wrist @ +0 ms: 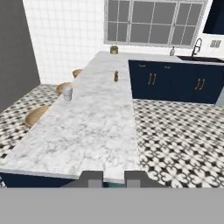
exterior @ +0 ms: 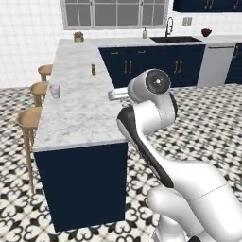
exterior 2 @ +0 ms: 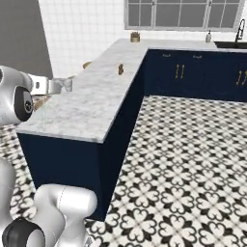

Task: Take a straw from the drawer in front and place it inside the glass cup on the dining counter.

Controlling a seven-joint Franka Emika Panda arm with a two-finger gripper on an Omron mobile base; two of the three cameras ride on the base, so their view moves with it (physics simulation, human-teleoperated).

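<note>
The dining counter is a long white-grey marble slab on a navy base, running away from me. The glass cup stands upright near its left edge, by the middle stool. My gripper hovers level over the counter's near end, pointing along the slab, well short of the cup. It is shut on the straw, which shows as a pale blue sliver between the fingertips. The drawer is out of view.
A brown shaker stands mid-counter beyond the cup. Wooden stools line the counter's left side. A small jar sits at the far corner. Navy cabinets and a sink close the back, with patterned floor to the right.
</note>
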